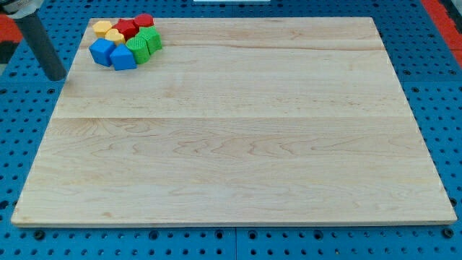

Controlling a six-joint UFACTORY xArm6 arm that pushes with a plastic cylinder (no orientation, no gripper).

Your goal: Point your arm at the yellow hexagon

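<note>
The blocks sit bunched at the board's top left corner. The yellow hexagon (102,28) is at the cluster's far left top, with a second yellow block (115,35) just to its right. Two red blocks (128,29) (144,21) lie to the right of them. Two green blocks (150,40) (139,50) and two blue blocks (102,51) (123,58) sit below. My tip (55,76) is off the board's left edge, left of and below the blue blocks, well apart from the yellow hexagon.
The wooden board (238,137) lies on a blue perforated table (22,144). The rod (42,42) leans in from the view's top left corner.
</note>
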